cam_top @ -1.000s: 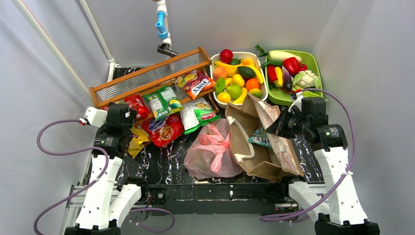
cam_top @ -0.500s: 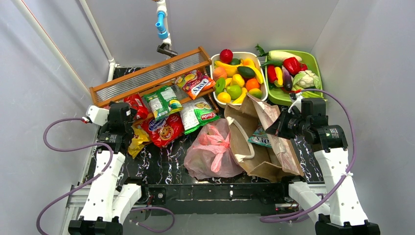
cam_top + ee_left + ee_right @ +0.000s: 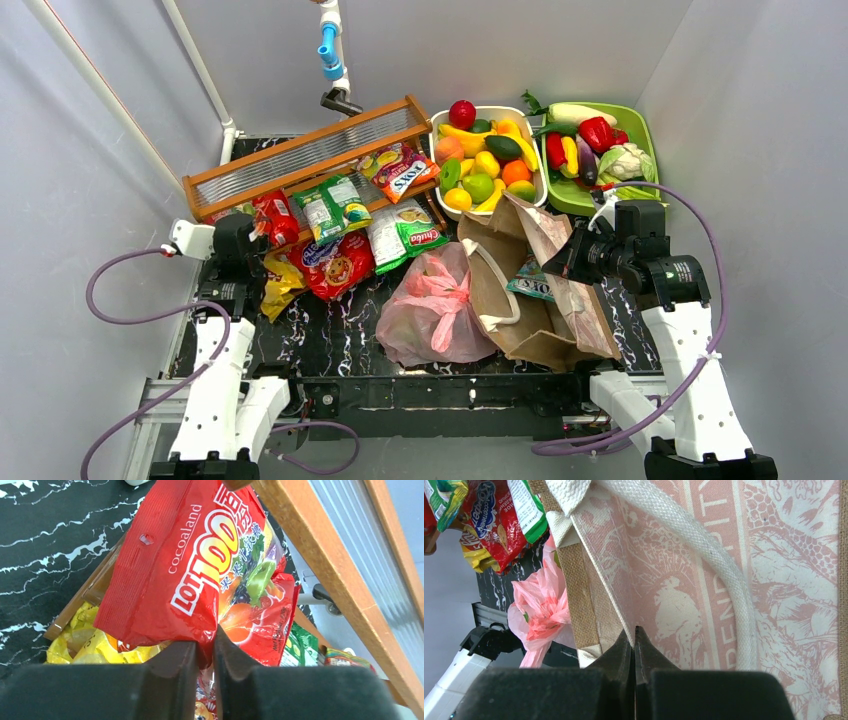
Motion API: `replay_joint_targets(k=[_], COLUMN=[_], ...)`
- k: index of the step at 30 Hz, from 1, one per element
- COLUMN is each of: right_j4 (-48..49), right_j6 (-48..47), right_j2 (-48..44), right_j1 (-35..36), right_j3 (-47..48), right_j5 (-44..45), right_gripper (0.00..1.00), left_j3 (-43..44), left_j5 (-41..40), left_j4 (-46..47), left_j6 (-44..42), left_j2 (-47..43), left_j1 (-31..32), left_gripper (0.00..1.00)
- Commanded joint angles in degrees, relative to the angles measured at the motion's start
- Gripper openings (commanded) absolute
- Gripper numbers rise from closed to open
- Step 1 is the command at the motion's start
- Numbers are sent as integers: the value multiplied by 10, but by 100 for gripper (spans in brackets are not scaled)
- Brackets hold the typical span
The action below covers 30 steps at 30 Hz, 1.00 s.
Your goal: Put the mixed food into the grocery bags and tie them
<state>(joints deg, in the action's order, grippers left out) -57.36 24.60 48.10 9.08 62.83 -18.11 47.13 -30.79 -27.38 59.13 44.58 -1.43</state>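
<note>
Risk sits mainly with the red packet point(image 3: 200, 570), a crinkly foil snack bag at the far left of the desk point(image 3: 330, 335). The left claw point(image 3: 206, 647) has closed almost fully on a thin strip of the packet's lower edge, so the packet's whole weight will hang from a small pinch once it is lifted. The foil looks slick, and a quick swing could pull it free. The packet stands just beside a wooden rack point(image 3: 320, 555) and above a yellow packet point(image 3: 85, 640), so a corner could catch on the rack's frame. The brown bag point(image 3: 530, 300) lies well apart to the right, with a heap of other snack packets point(image 3: 345, 250) and the pink bag point(image 3: 435, 310) between, so a dropped packet would likely land among them. The pink bag looks bunched shut at its handles. The right claw point(image 3: 633, 640) is closed, with its tips against the rim of the brown bag, apparently gripping the fabric beside the white rope handle point(image 3: 704, 545). If that grip gives, the bag's mouth could sag shut and the packet would land on the outside.
</note>
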Motion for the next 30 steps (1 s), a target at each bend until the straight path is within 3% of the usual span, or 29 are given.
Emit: replay_joint_targets(k=[1, 2, 11, 30], right_j4=[-4, -3, 1, -1], right_j6=[-7, -7, -6, -7], right_j2=[-10, -11, -7, -2], right_j1=[3, 3, 3, 4], right_j3=[-4, -5, -1, 1], right_j5=[-6, -7, -15, -11], right_gripper=[1, 1, 1, 1], left_j3=[-3, -5, 16, 93], left_j5=[-1, 4, 49, 306], left_j4=[-48, -56, -116, -175], left_j6=[-9, -9, -22, -133], left_j2=[-26, -33, -89, -74], left_j1=[-8, -8, -8, -8], left_gripper=[4, 0, 0, 0])
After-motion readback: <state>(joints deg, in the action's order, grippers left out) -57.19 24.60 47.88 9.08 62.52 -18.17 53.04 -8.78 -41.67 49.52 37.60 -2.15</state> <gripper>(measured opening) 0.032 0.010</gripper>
